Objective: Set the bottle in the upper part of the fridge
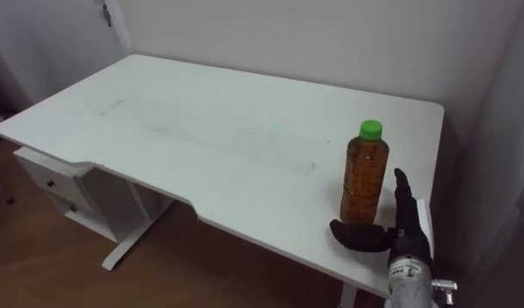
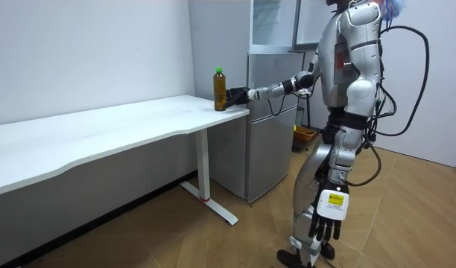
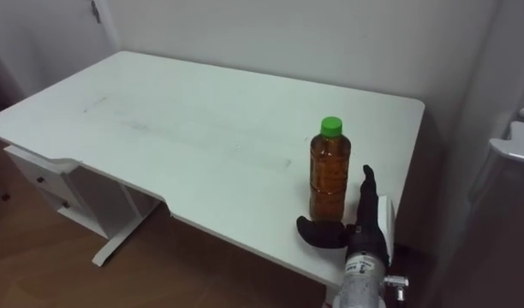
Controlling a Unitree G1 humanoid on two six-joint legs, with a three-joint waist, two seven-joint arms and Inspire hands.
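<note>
Bottle [image 1: 365, 175]: upright on table [image 1: 202, 128], long axis vertical, green cap [image 1: 371, 129] up.
Right hand [image 1: 408, 229]: spread wide round its base, fingers straight, gripping nothing.
Left hand [image 2: 328, 216]: hangs relaxed.

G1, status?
Right hand open, flanking bottle, no grip yet. Left hand hangs open at side. Bottle upright at table edge. Nothing blocking it.

I'm working in what looks like a plain room of a home or small office, with a long white table [image 1: 202, 128] standing against bare white walls [image 2: 79, 52] on a wood-plank floor [image 2: 176, 242]. A silver fridge [image 2: 269, 119] stands just beside the table's end. A white drawer unit [image 1: 52, 184] sits under the far end.
</note>
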